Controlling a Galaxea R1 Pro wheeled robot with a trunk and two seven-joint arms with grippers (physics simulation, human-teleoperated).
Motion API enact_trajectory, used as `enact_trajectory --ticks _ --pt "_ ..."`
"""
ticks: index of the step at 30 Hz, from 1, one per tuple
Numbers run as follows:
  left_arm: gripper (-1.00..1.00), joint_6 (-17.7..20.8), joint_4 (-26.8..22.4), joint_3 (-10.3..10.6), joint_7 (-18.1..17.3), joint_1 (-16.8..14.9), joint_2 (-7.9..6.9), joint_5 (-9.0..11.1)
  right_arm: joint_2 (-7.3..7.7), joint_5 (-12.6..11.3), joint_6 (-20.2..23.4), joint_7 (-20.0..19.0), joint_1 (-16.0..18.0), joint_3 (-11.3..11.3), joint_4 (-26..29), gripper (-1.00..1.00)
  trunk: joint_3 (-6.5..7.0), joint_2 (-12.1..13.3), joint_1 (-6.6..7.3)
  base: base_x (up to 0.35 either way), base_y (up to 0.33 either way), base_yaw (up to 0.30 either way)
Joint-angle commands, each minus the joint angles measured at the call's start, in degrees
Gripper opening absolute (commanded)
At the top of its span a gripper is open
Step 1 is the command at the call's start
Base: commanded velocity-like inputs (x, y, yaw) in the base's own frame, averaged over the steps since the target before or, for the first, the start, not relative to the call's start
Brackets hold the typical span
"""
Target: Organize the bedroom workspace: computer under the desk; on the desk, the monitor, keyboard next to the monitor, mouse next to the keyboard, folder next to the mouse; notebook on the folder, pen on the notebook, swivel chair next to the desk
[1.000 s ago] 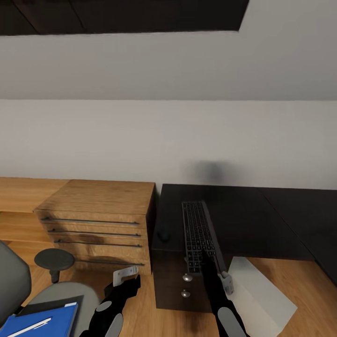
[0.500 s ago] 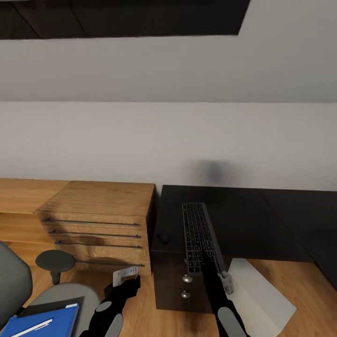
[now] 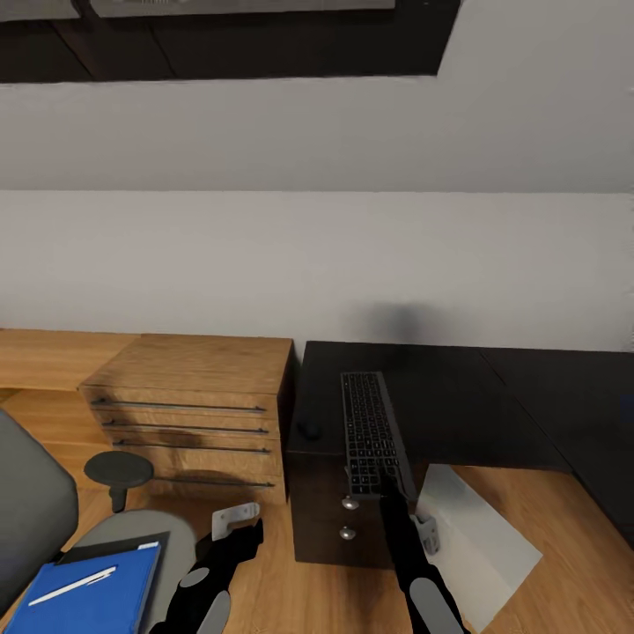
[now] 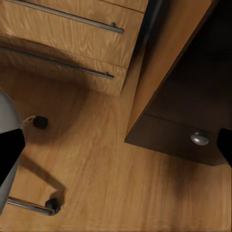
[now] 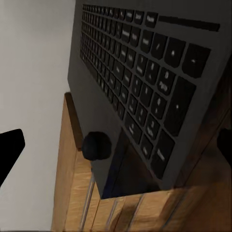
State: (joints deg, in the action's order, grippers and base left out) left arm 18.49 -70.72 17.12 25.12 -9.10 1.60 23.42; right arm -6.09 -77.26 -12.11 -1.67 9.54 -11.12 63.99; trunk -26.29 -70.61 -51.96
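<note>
Desk (image 3: 458,401) spans 3 o'clock; swivel chair (image 3: 35,511) with folder (image 3: 97,594) at 7 o'clock. Keyboard (image 3: 370,431) dead centre, right gripper open at its near end, mouse (image 3: 308,431) beside it at 9 o'clock. Judgement: it is down flat, already let go; left gripper (image 3: 236,521) slack, empty

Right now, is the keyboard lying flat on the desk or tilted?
Lying flat on the desk. The right gripper is open and not holding the keyboard; in the right wrist view it rests on the desk, with the mouse below its edge.
</note>
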Motion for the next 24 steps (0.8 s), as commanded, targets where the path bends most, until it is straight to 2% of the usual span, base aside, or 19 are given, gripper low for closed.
enact_trajectory --ticks 1,13,24 --pt "1.0 0.14 -0.09 0.1 0.46 -0.04 -0.02 0.48 0.02 -0.6 -0.37 -0.17 0.04 -0.15 0.0 1.0 -0.06 -0.04 0.04 -0.33 0.0 0.0" --pt "1.0 0.14 -0.04 0.1 0.46 -0.04 -0.02 0.48 0.35 -0.74 -0.11 -0.34 0.04 -0.04 0.34 1.0 -0.06 -0.04 0.04 -0.313 0.0 0.0" --pt "1.0 0.14 -0.11 0.03 0.46 -0.04 -0.1 0.48 0.4 -0.46 -0.14 -0.92 0.04 -0.22 0.5 1.0 -0.06 -0.04 0.04 -0.126 0.0 0.0"
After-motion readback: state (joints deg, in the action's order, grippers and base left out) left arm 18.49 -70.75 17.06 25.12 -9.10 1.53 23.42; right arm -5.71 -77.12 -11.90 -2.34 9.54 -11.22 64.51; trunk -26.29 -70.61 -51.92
